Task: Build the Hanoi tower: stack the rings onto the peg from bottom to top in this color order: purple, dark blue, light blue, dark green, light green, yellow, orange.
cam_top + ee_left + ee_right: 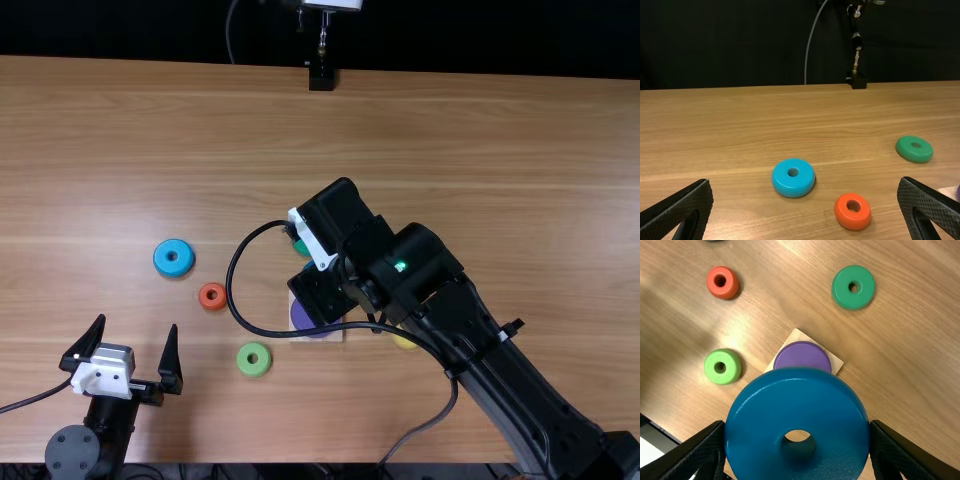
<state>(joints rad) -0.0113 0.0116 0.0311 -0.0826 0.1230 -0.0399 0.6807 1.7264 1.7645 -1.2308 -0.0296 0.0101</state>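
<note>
Purple ring (803,356) sits on base (835,360); six remain, dark blue ring (800,395) clasped in right gripper (798,426); left gripper (805,181) wide open, empty

I log the colours on my screens. Rings: one purple ring (804,356); one deep, glossy dark blue ring (797,410); one light blue ring (793,186); one dark green ring (844,295); one light green ring (721,378); one yellow ring (404,342); one red-orange ring (854,219). Base (836,360): pale wood tone. Table (480,140): light brown, streaked grain. Left gripper (138,323): black, with white body, fingers (685,202) finely cross-hatched. Right arm (455,315): black, white band (312,240), small green light (401,267). Backdrop (740,45): black.
</note>
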